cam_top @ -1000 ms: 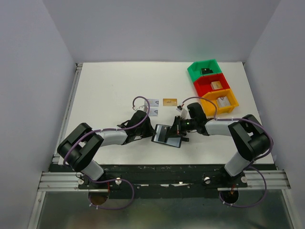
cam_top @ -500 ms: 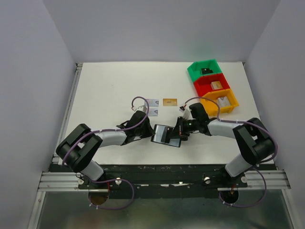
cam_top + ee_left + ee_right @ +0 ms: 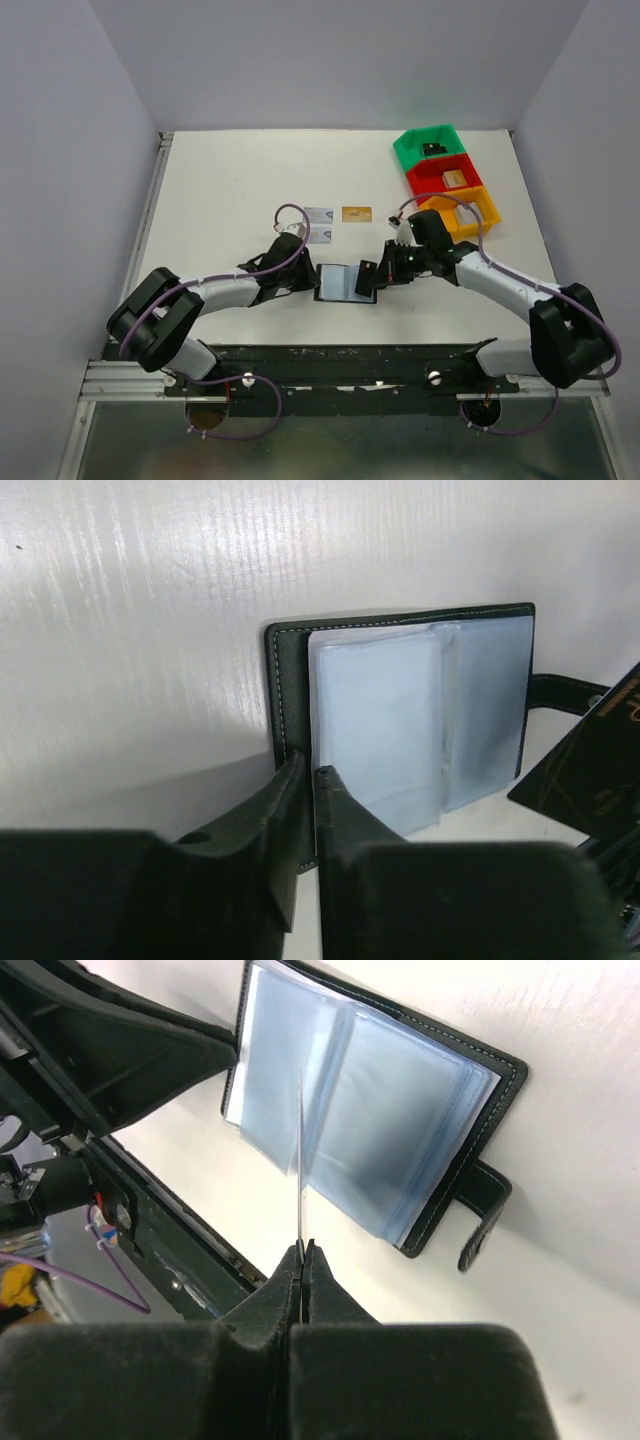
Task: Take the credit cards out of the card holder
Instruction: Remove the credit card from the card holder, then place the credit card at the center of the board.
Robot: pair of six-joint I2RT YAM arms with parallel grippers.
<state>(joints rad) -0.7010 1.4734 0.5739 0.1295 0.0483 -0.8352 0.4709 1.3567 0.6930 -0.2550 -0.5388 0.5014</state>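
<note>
Card holder (image 3: 344, 283) lies open at lower centre of the overhead view; extraction in hand, with right gripper (image 3: 302, 1252) clamped on a black card (image 3: 585, 760) beside it and left gripper (image 3: 308, 780) jaws near-closed at its cover, hold unconfirmed; next, lay that card aside.

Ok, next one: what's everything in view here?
card holder: one, black with blue-grey pockets, open on the table between the grippers
black card: one, black, in the right gripper beside the holder
silver-grey cards: two, silver-grey, on the table beyond the holder
gold card: one, gold, right of those
bins: three, green, red and orange, far right corner, small items inside
table: one, white
left gripper: one, black, at the holder's left edge, grip unclear
right gripper: one, black, shut on the black card
</note>
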